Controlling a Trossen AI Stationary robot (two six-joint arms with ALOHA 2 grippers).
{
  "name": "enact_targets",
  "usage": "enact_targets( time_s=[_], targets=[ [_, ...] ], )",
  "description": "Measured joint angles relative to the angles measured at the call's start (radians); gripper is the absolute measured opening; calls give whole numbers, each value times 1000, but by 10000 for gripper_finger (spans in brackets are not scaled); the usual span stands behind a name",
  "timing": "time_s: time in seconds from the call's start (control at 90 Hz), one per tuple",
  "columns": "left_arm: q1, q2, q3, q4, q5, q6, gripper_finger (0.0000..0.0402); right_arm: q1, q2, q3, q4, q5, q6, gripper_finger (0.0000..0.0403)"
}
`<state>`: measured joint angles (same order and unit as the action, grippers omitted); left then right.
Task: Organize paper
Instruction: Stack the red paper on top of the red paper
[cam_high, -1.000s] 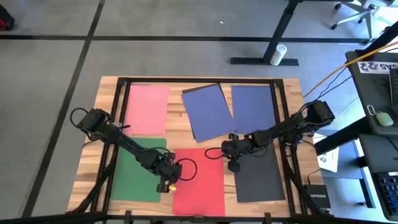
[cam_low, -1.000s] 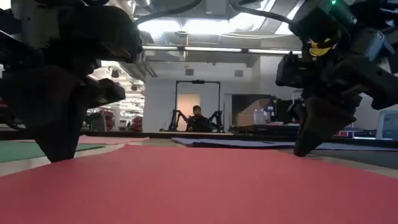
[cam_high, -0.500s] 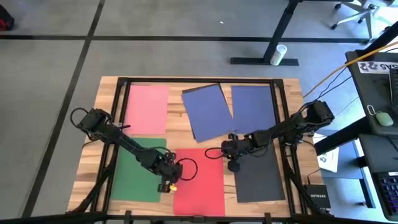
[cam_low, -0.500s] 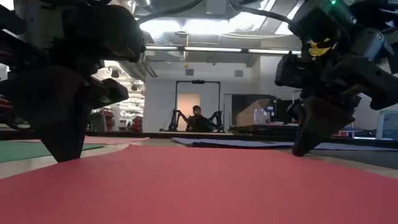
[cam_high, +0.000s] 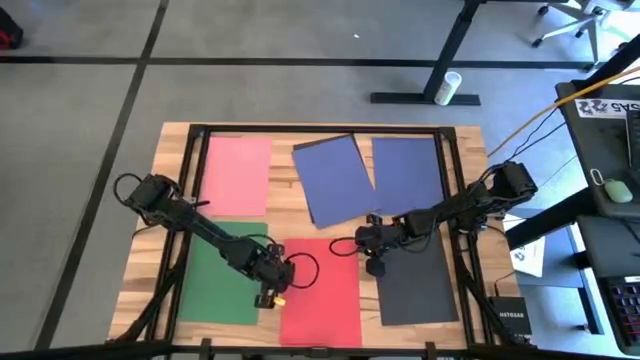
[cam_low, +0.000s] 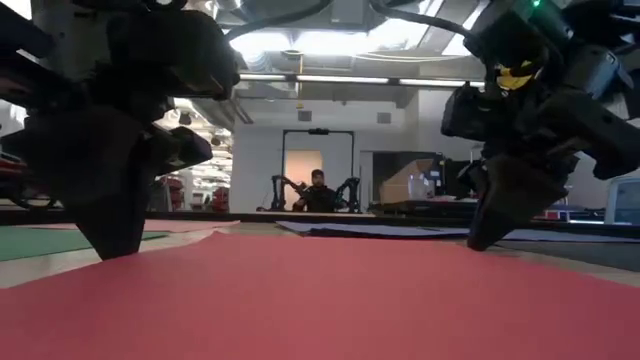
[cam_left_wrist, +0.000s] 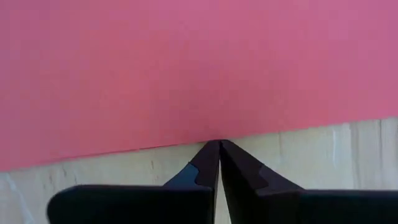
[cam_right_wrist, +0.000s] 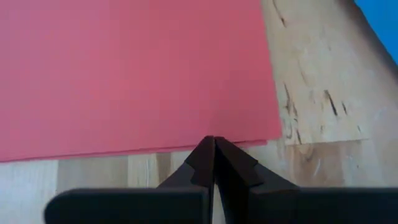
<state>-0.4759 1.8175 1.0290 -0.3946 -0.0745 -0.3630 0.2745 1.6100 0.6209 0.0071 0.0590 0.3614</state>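
The red paper (cam_high: 320, 290) lies flat near the table's front middle. My left gripper (cam_high: 272, 293) is shut, with its tips down at the sheet's left edge. My right gripper (cam_high: 375, 266) is shut at the sheet's right edge, near its far right corner. A green sheet (cam_high: 215, 285) lies flat left of the red one and a dark grey sheet (cam_high: 415, 285) right of it. Farther back lie a pink sheet (cam_high: 237, 175) and two navy sheets (cam_high: 335, 178), (cam_high: 408, 172), the left one askew and overlapping the other. My left gripper comes steeply from above and meets the red sheet's left edge (cam_left_wrist: 186, 148) with its shut fingertips, which are down at the bare wood. I cannot tell whether the edge is caught between them. The sheet lies flat. My right gripper, also pointing steeply down, has its shut fingertips at the red sheet's right edge (cam_right_wrist: 186, 150), close to the far right corner (cam_right_wrist: 278, 132). I cannot tell whether the edge is pinched or only touched. The sheet stays flat on the table.
A black frame (cam_high: 320, 130) runs around the wooden table top. A white printed sheet (cam_high: 528, 255) lies off the table's right side beside a desk. In the low view a person (cam_low: 317, 190) sits far back in the room.
My left gripper has edged a little toward the table's right, closer against the red sheet's left edge. It has stayed shut and pointing down.
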Motion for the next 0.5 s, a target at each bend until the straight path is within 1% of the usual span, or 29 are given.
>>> enact_targets(
  time_s=[0.333,0.5],
  targets=[
    [0,-6,0,-2,-3,4,0,0,0,0,0,1,-5,0],
    [-7,-42,1,-3,-10,-3,0,0,-1,14,-25,2,-8,0]
  ],
)
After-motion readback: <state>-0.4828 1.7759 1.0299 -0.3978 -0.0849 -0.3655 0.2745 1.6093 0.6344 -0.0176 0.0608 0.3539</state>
